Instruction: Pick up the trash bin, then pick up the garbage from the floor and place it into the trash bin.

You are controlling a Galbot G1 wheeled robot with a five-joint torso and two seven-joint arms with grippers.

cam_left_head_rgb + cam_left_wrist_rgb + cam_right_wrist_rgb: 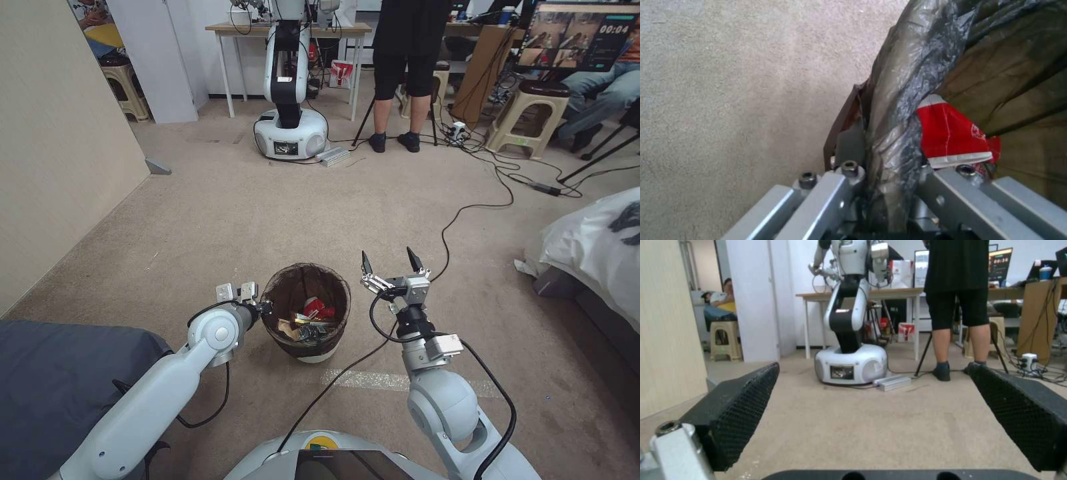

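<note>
- So the trash bin (305,313) sits on the carpet floor (267,213) at lower centre of the head view, right in front of the robot, already holding a red-and-white paper cup (319,308) and some brown paper.
- Left claw (257,308) is at the bin's left rim. In the left wrist view its fingers (849,146) are pinched on the rim with the dark bag liner (902,100) bunched between them, one finger outside and one inside.
- My guess is the bin is light thin plastic, stiff enough to lift by the rim. The liner is slick and crinkly though, so the grip could slide, and a one-sided hold will probably let it tilt.
- Right claw (393,263) hovers just right of the bin, spread wide, holding nothing and pointing across the room.
- Short-pile carpet should keep the bin from skating. A black cable (460,213) snakes over it in the right half of the frame.
- Busy room: another robot (290,100) in front of a desk (227,28) at top centre, a wall (60,147) on the left, a bed (593,247) on the right.
</note>
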